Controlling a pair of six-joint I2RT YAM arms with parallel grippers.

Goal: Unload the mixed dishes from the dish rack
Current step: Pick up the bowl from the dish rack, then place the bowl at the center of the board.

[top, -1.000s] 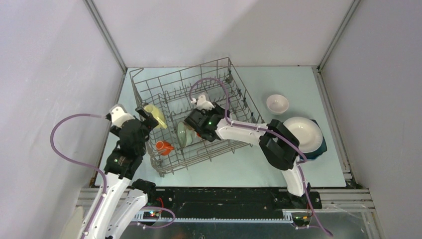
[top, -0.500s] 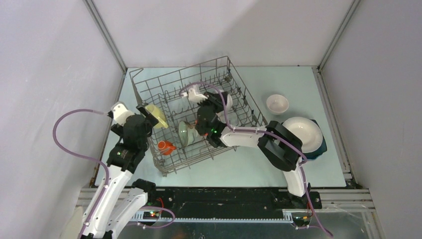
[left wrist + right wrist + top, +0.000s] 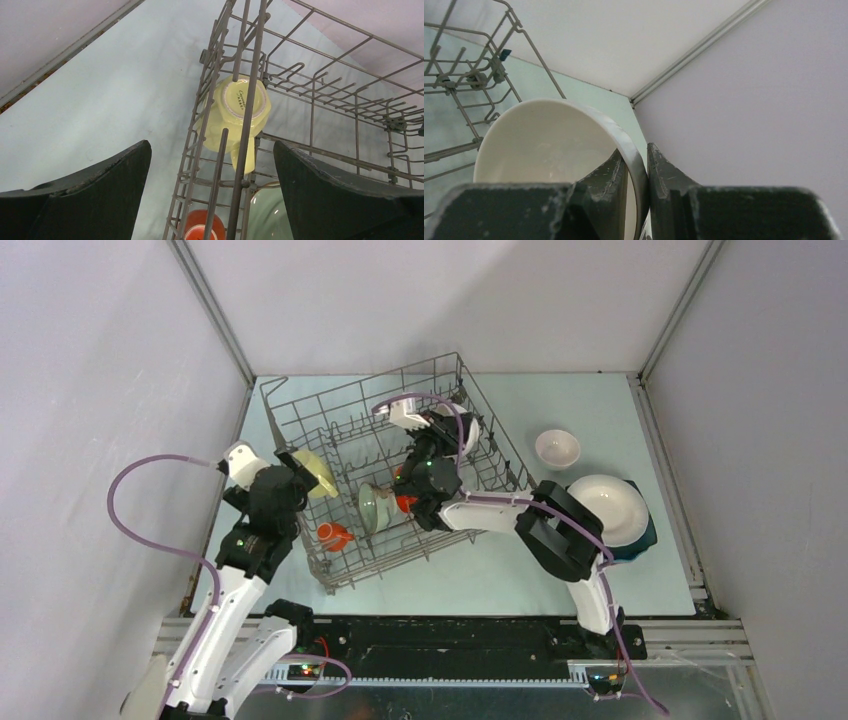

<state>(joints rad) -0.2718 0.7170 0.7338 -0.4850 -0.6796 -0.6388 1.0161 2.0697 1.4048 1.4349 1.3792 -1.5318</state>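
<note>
Right hand grips white bowl; pale-blue tabletop, grey walls around.

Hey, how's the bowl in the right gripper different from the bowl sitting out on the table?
The gripped bowl is tipped on edge at the rack, rim pinched by the right gripper; the table bowl sits upright, untouched, outside it. Both are white.

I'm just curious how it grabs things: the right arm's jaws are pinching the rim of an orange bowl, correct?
Not quite. The bowl whose rim the right arm's jaws are pinching is white, not orange. The right wrist view shows it.
</note>
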